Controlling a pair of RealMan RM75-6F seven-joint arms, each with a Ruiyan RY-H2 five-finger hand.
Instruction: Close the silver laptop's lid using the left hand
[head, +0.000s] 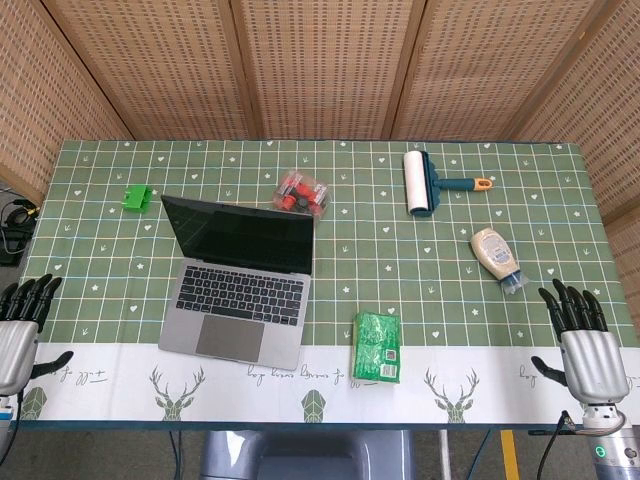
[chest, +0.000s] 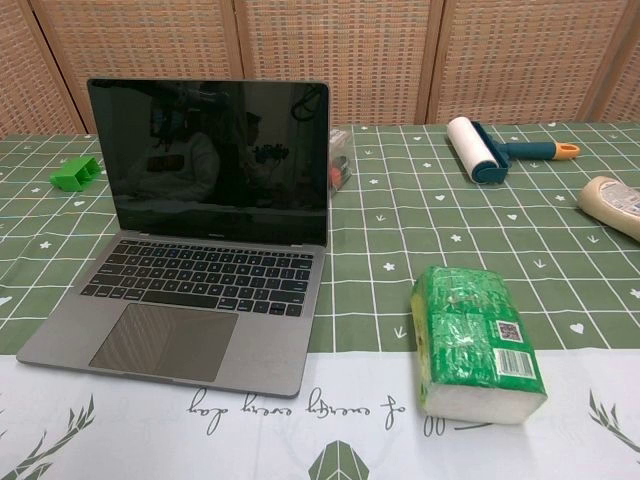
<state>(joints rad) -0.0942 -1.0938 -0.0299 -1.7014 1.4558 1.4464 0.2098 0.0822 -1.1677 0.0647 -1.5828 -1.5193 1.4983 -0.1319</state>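
Note:
The silver laptop (head: 240, 290) (chest: 195, 265) stands open on the left half of the table, its dark screen upright and its keyboard facing me. My left hand (head: 20, 330) hovers at the table's front left corner, well left of the laptop, fingers straight and apart, holding nothing. My right hand (head: 585, 345) hovers at the front right corner, fingers also spread and empty. Neither hand shows in the chest view.
A green tissue pack (head: 377, 346) (chest: 470, 340) lies right of the laptop. A small green block (head: 136, 198) (chest: 75, 174) and a packet of red items (head: 302, 192) sit behind it. A lint roller (head: 424, 182) (chest: 480, 148) and a squeeze bottle (head: 497, 256) (chest: 612, 203) lie to the right.

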